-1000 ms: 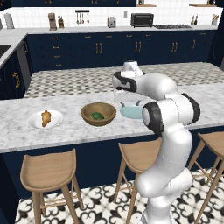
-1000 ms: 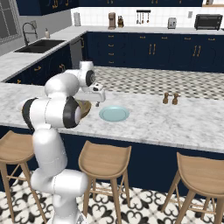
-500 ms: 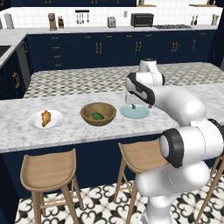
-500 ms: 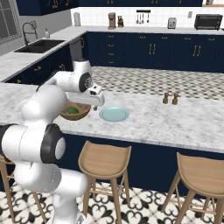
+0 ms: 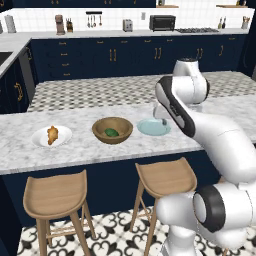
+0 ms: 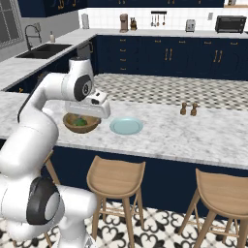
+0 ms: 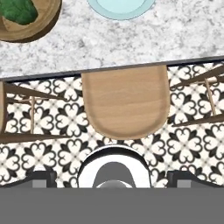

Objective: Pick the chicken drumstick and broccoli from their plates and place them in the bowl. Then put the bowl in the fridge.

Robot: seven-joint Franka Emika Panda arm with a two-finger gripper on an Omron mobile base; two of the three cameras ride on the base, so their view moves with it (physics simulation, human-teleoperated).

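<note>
We see the wooden bowl (image 5: pixel 112 130) standing on the marble counter (image 5: pixel 75 150), with the broccoli (image 5: pixel 111 132) lying inside it on the dark bottom. To the bowl's left, apart from it, sits the white plate (image 5: pixel 52 136), and the chicken drumstick (image 5: pixel 52 135) rests on that plate. On the bowl's other side, just beside it, lies the pale blue-green plate (image 5: pixel 153 127), bare.

In the right base view we find the same bowl (image 6: pixel 80 123) partly behind the arm's hand, the broccoli (image 6: pixel 80 122) showing green within it, and the blue-green plate (image 6: pixel 126 126) next to it on the counter (image 6: pixel 193 135). Two small shakers (image 6: pixel 188 108) stand farther along the counter, well apart from the plate.

The gripper (image 7: pixel 112 179) hangs short of the counter's near edge and looks straight down. In the hand view its two dark fingertips (image 7: pixel 39 178) stand far apart at the bottom, with nothing between them. Below it we see a wooden stool (image 7: pixel 125 103) on the patterned floor, the counter's edge above the stool, a part of the bowl (image 7: pixel 37 24) with the broccoli (image 7: pixel 18 11) in one upper corner, and the rim of the blue-green plate (image 7: pixel 121 8) at the top.

We cannot see the fridge.
</note>
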